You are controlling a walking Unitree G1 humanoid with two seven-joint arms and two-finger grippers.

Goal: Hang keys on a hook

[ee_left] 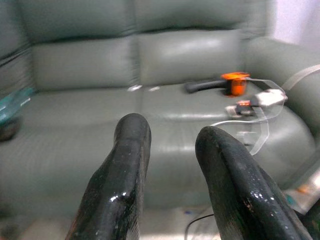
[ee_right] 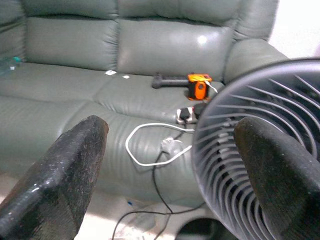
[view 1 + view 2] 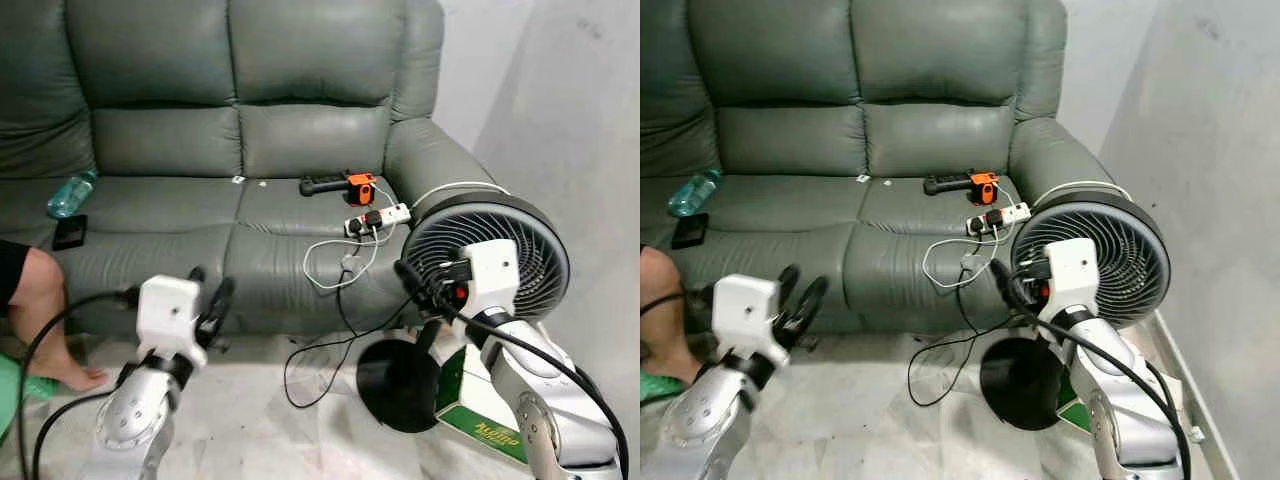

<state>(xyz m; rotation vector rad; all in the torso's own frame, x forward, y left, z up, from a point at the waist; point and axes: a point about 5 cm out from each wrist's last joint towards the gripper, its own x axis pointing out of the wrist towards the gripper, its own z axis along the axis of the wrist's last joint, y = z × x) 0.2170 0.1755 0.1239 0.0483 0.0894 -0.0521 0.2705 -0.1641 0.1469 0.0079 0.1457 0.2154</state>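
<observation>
**Keys and hook not found yet**

While I scan the grey sofa (image 3: 250,190), I can't spot keys or hook. L gripper (image 1: 170,165) & R gripper (image 2: 170,165) both hover spread, empty. Keys prob. light, jangly, slippery; I'd pinch the ring, not the blades.

Grey-green leather sofa (image 3: 240,200), carrying a water bottle (image 3: 70,193) and a dark phone (image 3: 70,232) at its left, a black-and-orange tool (image 3: 340,185), possibly a drill, and a white power strip (image 3: 380,218) with trailing white cable (image 3: 340,262).
</observation>
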